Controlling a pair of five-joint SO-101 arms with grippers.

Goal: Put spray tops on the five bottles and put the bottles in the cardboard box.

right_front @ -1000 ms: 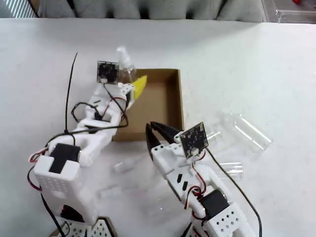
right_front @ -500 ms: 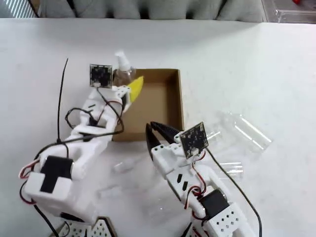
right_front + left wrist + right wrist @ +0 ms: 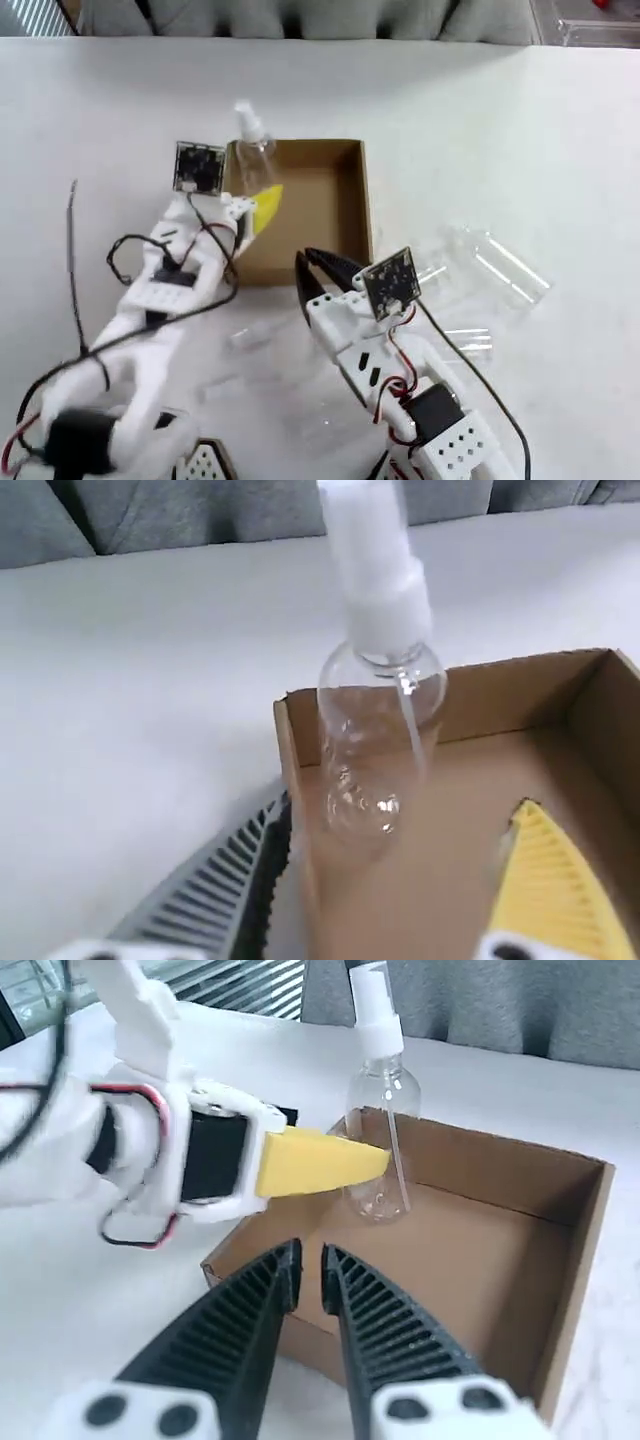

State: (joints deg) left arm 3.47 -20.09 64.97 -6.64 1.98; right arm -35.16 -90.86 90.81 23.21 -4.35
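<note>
A clear bottle (image 3: 254,152) with a white spray top stands upright in the far left corner of the cardboard box (image 3: 352,200). My left gripper (image 3: 250,207) is open just on the near side of it, not touching. In the left wrist view the bottle (image 3: 380,750) rises beyond the gap between the grey and yellow fingers of the gripper (image 3: 400,900). My right gripper (image 3: 298,258) hovers at the box's near edge, black fingers slightly open with nothing in them. In the right wrist view it (image 3: 308,1255) points at the bottle (image 3: 378,1120) and the box (image 3: 570,1250).
Clear bottles without tops lie on the table to the right of the box (image 3: 500,265) and beside the right arm (image 3: 465,342). Small clear parts (image 3: 250,338) lie between the two arms. A grey curtain runs along the table's far edge.
The left gripper has let go of the bottle and drawn back toward the near left. The bottle now stands free in the box corner. The right arm has kept still.
</note>
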